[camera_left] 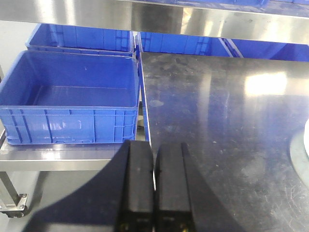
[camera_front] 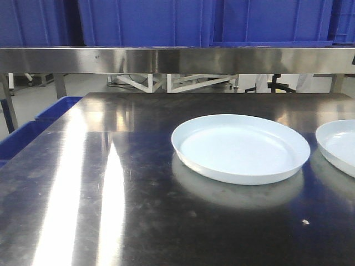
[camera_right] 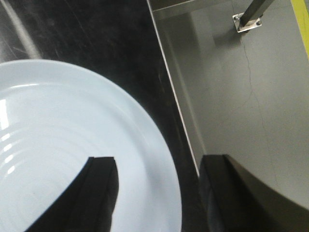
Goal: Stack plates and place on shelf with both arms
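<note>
Right pincer (camera_right: 159, 193) is held wide open, empty; the rim of one plate (camera_right: 72, 135) is seen between its fingers (camera_right: 99, 193). Left pincer (camera_left: 154, 191) is closed, empty; the other plate (camera_front: 240, 148) is seen to its right.

I'm looking at a dark steel table (camera_front: 111, 183), glossy and scuffed, with bright glare streaks down its left side. Lying flat on it are one pale plate (camera_front: 240, 148), right of centre, and a second plate (camera_front: 339, 145) just beside it. The two don't touch, and the second is cut off by the frame's right edge. Above the far edge runs a steel shelf (camera_front: 166, 60) carrying blue crates (camera_front: 144, 22). My right wrist camera shows a plate's rim near the table's side edge.
</note>
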